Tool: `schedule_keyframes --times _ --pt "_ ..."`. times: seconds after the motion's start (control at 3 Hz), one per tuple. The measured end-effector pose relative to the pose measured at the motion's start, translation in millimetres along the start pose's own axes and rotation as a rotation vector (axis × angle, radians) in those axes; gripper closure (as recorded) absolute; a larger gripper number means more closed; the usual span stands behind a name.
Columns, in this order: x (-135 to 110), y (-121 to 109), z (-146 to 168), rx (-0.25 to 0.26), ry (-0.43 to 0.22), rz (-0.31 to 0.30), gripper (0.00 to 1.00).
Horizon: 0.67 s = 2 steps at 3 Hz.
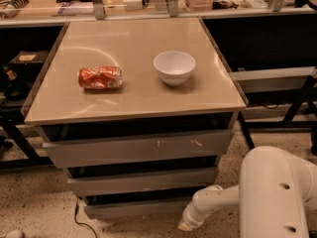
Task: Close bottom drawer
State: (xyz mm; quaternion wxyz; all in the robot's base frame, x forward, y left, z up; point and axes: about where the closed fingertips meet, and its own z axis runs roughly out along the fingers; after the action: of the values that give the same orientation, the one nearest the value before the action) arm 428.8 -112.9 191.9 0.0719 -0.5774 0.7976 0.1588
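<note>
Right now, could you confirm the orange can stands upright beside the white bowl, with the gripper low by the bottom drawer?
No: the camera view shows the orange can lying on its side, not upright, beside the white bowl, with the gripper low by the bottom drawer.

The cabinet top (138, 100) occupies the centre of the frame. On it, the can (99, 78) lies on its side left of centre. The bowl (174, 67) stands upright right of centre, well apart from the can.

Three drawers are stacked beneath: top drawer (133, 148), middle drawer (141, 180), bottom drawer (131, 208) lowest.

The gripper (187, 225) sits at lower centre-right, just beside the bottom drawer's right end. The arm (277, 197) fills the lower right corner. A bench (44, 18) runs behind, along the upper edge.
</note>
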Motion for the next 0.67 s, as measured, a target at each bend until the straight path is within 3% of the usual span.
schedule_keyframes --times 0.67 --pt "-15.9 -30.5 -0.9 0.045 0.010 -0.031 1.00"
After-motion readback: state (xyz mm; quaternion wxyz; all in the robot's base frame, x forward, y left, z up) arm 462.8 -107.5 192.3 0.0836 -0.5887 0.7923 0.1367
